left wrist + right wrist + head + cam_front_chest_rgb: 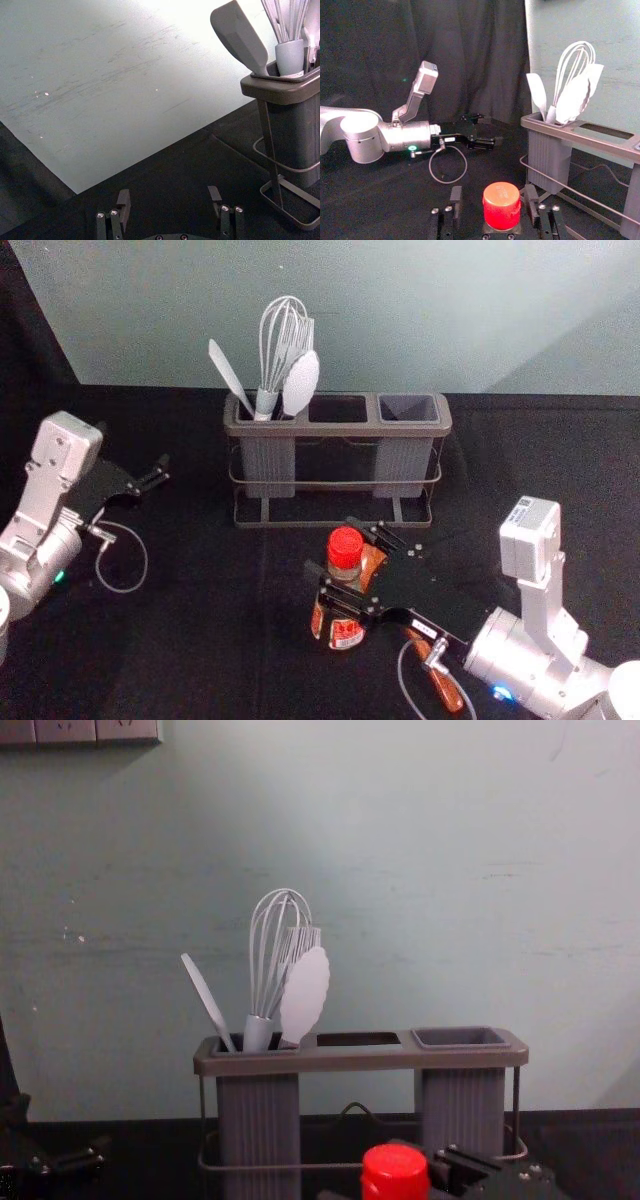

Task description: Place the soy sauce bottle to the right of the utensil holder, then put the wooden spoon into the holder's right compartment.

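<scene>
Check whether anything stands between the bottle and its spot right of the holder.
The spoon lies just right of the bottle, beneath the right gripper; a low slide might hit it. Nothing else visible blocks the way.

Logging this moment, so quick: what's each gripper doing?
Left gripper: open, holding nothing.
Right gripper: open around the soy sauce bottle; whether it touches, I cannot tell.
</scene>
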Available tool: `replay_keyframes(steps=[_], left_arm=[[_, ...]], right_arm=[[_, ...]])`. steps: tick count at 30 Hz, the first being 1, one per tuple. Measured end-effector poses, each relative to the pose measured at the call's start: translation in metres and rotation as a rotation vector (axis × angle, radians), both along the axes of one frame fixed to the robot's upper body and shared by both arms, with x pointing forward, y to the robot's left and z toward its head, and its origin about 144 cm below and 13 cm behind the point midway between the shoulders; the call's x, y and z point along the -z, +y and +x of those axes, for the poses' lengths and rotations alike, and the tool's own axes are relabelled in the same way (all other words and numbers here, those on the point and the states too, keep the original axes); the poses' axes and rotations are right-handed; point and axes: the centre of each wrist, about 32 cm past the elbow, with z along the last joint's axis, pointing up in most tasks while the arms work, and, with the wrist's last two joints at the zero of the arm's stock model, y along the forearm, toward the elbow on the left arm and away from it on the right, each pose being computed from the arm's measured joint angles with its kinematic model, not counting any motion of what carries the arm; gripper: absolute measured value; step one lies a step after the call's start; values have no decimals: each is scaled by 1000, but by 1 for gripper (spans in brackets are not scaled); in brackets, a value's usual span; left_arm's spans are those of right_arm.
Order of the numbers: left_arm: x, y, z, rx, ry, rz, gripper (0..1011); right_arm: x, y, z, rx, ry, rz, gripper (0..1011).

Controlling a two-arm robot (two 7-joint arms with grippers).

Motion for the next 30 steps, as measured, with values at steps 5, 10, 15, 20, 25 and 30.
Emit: replay_keyframes(steps=[5,10,15,20,25,30], left_arm=[[0,0,0,0,0,0,1011],[0,0,0,0,0,0,1011],[0,0,0,0,0,0,1011],[0,0,0,0,0,0,1011],[0,0,0,0,0,0,1011],[0,0,0,0,0,0,1011]], right_arm=[[0,2,-2,9,4,3,664],[0,4,-5,17,7,6,524],[0,4,-6,22,8,7,392],[-3,2,-6,31,0,12,387],[-8,0,-7,40,-12,20,387],[-16,-9,-8,63,-26,30,387]])
